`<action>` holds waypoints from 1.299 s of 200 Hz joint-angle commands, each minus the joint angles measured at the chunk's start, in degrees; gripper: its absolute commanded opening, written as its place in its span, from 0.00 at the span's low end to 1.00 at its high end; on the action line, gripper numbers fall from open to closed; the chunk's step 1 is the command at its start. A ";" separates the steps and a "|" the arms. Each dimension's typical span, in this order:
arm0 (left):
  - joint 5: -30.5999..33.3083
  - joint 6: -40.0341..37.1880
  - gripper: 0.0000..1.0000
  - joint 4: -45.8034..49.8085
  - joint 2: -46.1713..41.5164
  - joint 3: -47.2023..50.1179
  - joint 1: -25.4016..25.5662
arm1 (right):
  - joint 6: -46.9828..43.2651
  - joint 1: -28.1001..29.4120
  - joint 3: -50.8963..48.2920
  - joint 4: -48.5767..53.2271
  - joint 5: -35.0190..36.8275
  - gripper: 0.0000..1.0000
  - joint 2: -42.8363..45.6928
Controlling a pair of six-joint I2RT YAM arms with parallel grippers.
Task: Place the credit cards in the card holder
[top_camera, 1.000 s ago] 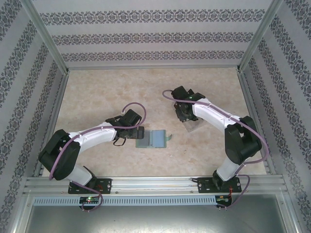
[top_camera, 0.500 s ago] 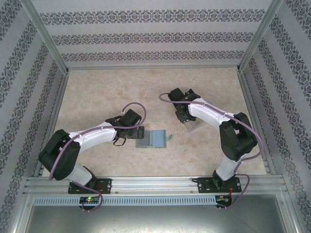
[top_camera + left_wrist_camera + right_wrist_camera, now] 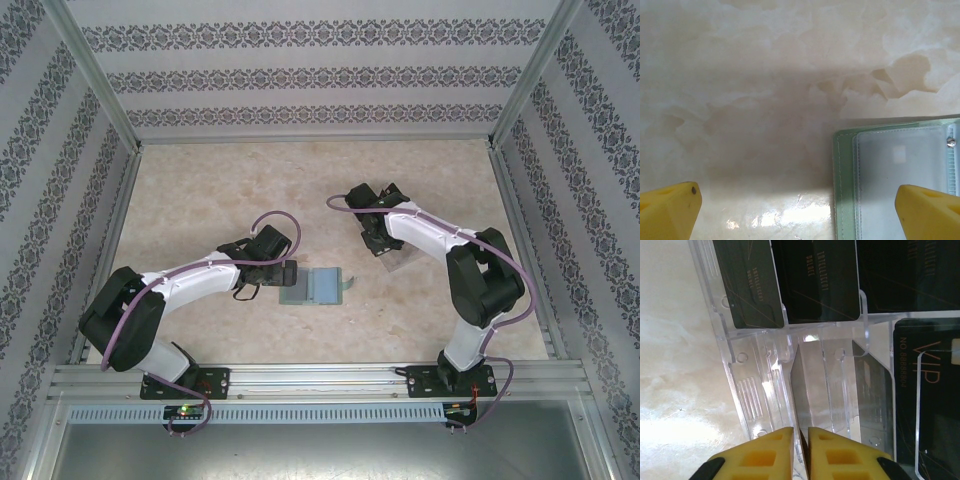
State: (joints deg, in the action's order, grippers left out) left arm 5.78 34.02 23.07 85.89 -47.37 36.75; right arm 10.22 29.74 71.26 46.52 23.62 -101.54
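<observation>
Now closing on one credit card in the clear rack with right jaws; holding left jaws wide at the open card holder on the surface. Probably needs a straight lift out next.

The card holder is lying open and flat near the centre of the top view, its sage-green rim framing a paler inside. The credit cards, black with gold lettering, are sitting side by side across the upper right wrist view, with another showing edge-on at lower centre.
</observation>
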 commanded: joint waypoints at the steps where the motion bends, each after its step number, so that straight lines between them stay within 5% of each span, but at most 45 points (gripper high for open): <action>1: 0.30 -0.82 1.00 -0.92 -1.31 0.40 0.56 | -0.68 -0.38 0.10 1.22 0.80 0.13 -0.75; 63: 0.37 -1.07 1.00 -0.64 -1.33 0.06 0.55 | -1.72 -0.56 0.66 2.02 0.77 0.00 -0.29; 105: 0.16 -1.09 1.00 -0.26 -1.03 -0.74 0.53 | -3.36 -0.38 3.53 4.26 -0.64 0.00 2.52; 179: 2.34 -2.61 1.00 3.15 -1.22 -3.64 0.51 | 0.20 0.84 7.22 5.78 -12.83 0.00 13.59; 218: 3.33 -5.42 1.00 4.56 -1.10 -3.59 0.54 | 12.45 0.87 -2.56 -6.62 -30.39 0.00 22.19; 260: 2.37 -8.27 1.00 4.86 -1.05 -2.88 1.56 | 32.91 1.20 -25.10 -36.40 -42.08 0.00 30.25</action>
State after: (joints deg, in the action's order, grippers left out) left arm 7.55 29.12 25.47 85.89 -49.95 36.91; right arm 28.05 30.17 56.55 29.80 -8.47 -74.02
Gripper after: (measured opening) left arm 0.999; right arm 0.054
